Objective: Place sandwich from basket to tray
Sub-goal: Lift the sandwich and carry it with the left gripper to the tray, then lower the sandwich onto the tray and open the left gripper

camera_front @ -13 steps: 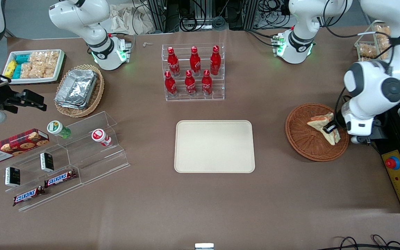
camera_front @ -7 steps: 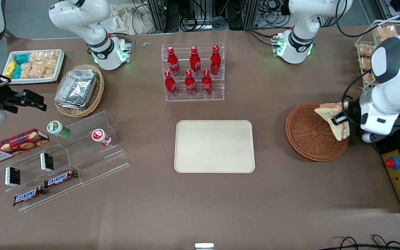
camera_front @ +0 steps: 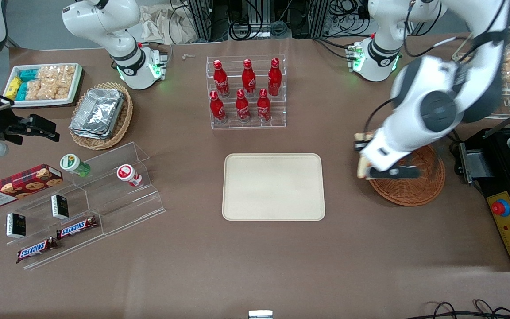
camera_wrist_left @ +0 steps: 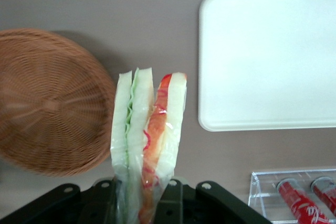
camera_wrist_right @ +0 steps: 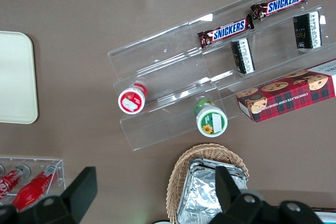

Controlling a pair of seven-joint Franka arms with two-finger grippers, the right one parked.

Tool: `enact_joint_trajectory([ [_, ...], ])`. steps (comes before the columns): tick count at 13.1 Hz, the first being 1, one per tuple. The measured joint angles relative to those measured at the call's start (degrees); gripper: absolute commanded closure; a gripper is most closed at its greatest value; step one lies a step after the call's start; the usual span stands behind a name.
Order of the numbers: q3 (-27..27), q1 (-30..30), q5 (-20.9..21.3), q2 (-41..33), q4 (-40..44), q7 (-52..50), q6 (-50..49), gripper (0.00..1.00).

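Note:
My left gripper [camera_front: 362,151] is shut on the sandwich [camera_front: 361,168], a wedge of pale bread with red-orange and green filling [camera_wrist_left: 149,129] wrapped in clear film. It hangs in the air above the basket's rim, on the side nearest the tray. The round reddish-brown wicker basket [camera_front: 419,190] has nothing in it [camera_wrist_left: 47,103]. The cream-beige tray [camera_front: 274,186] [camera_wrist_left: 273,56] lies flat at the table's middle, a short gap from the sandwich. In the left wrist view the black fingers [camera_wrist_left: 176,200] press the wedge from both sides at my gripper [camera_wrist_left: 143,199].
A clear rack of red bottles [camera_front: 247,93] stands farther from the front camera than the tray. A black box with a red button [camera_front: 509,221] lies at the working arm's end. Acrylic snack shelves [camera_front: 78,199] and a foil-tray basket [camera_front: 100,115] sit toward the parked arm's end.
The gripper closed on the sandwich in the basket, lifted it out, and has swung across the basket toward the tray. The basket now holds nothing.

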Motion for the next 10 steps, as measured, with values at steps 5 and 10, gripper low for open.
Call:
enact_joint_trajectory([
  [5,-1.12,-5.08,4.62,13.02,0.04,-5.64,11.05,1.0],
  [10,-1.12,-6.08,5.69,18.55,0.22,-6.63,18.74,1.0],
])
